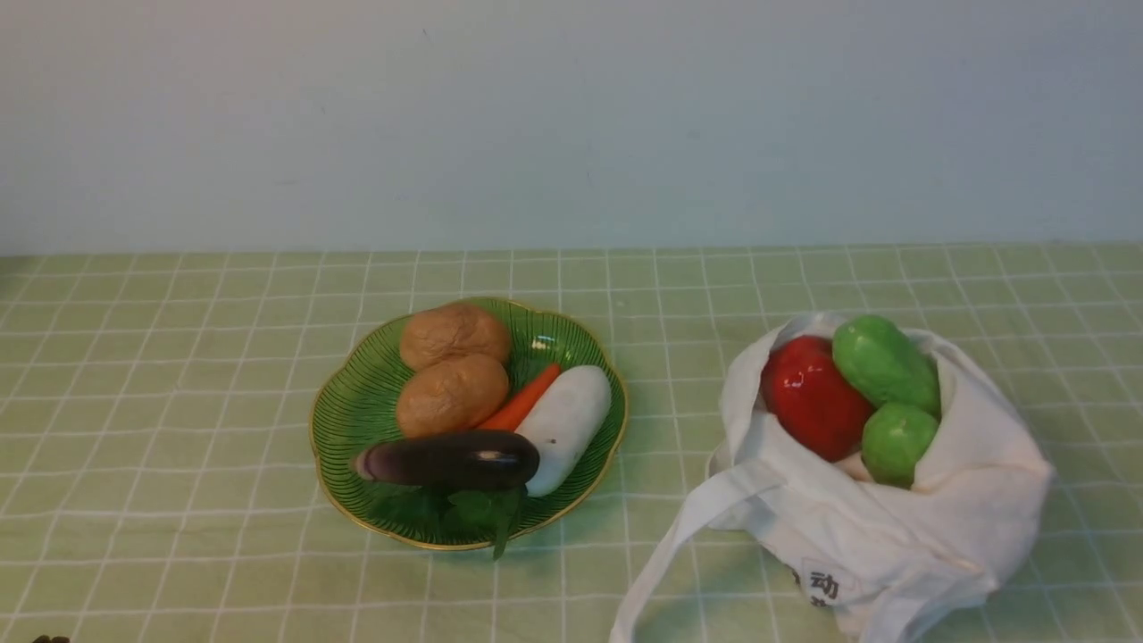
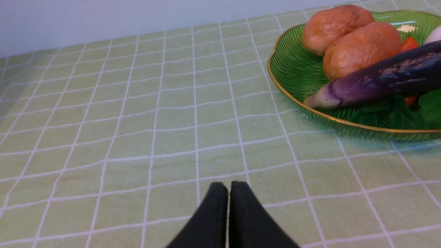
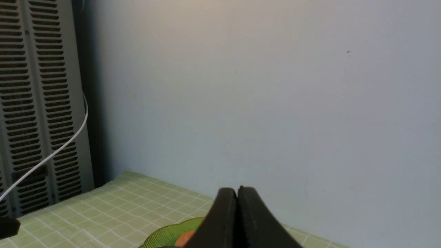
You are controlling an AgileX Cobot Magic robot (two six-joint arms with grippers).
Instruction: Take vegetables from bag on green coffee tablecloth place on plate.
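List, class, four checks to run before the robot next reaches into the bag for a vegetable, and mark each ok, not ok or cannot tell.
1. Bag mouth open, red vegetable and two green vegetables exposed: ok.
2. Plate has free space: not ok, crowded; eggplant lies across the front.
3. Right pincer open for grasping: not ok, shut.
4. Left pincer clear of the plate: ok, shut, over bare tablecloth.

Staged indoor tabletop: checked tablecloth [image 1: 179, 402], bare wall [image 1: 571, 116], louvred panel [image 3: 34, 103]
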